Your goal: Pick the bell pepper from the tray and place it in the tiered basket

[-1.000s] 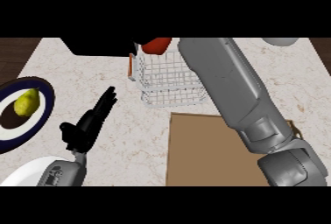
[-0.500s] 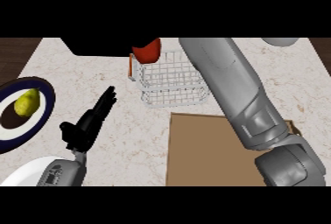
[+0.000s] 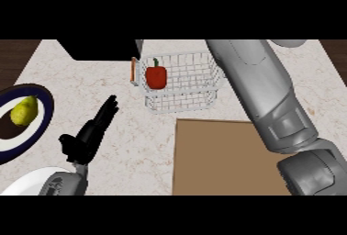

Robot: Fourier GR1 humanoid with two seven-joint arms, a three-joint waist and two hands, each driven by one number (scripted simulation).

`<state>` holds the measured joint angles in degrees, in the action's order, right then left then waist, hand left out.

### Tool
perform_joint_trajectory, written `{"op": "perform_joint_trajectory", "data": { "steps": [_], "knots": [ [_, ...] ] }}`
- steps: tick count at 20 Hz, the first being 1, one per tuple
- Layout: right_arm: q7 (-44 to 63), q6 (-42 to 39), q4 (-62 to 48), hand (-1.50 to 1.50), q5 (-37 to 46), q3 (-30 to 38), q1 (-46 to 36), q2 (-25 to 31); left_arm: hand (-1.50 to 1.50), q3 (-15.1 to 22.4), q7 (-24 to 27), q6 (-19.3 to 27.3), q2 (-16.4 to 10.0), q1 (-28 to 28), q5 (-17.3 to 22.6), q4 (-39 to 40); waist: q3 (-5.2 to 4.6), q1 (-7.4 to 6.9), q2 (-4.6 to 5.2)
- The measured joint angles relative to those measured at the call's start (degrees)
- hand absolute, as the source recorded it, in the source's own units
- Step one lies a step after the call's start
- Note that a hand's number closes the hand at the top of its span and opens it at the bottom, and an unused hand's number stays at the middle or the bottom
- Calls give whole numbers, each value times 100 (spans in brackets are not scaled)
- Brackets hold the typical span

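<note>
At nine o'clock you have a dark plate (image 3: pixel 45 120) carrying a pear (image 3: pixel 24 111). Your left hand (image 3: pixel 85 142) lies at seven o'clock, fingers (image 3: pixel 105 112) straight and pressed together, holding nothing. The bell pepper (image 3: pixel 156 77) sits inside the tiered basket (image 3: pixel 181 98) at twelve o'clock. The tray (image 3: pixel 217 160) is at five o'clock. Your right forearm (image 3: pixel 271 101) reaches toward one o'clock. Its hand is out of view, so you cannot tell its fingers.

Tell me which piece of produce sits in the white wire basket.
The red bell pepper with a green stem; the yellow pear lies on the dark blue plate at the left.
</note>
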<state>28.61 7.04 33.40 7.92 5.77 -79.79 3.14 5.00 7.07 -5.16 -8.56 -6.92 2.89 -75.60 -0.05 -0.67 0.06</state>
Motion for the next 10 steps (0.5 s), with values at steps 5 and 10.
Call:
{"op": "perform_joint_trajectory", "data": {
  "steps": [5, 10],
  "knots": [
    [-171, 863, 281, -150, 315, 112, 204, 582, 0, 5, -120, 60, 48, 0, -7, -94, 4, 70, -16],
    [-574, 965, 724, -150, 77, 596, 661, 1356, 0, -54, -199, 98, 54, -17, 10, -137, 9, 123, -21]
  ]
}}
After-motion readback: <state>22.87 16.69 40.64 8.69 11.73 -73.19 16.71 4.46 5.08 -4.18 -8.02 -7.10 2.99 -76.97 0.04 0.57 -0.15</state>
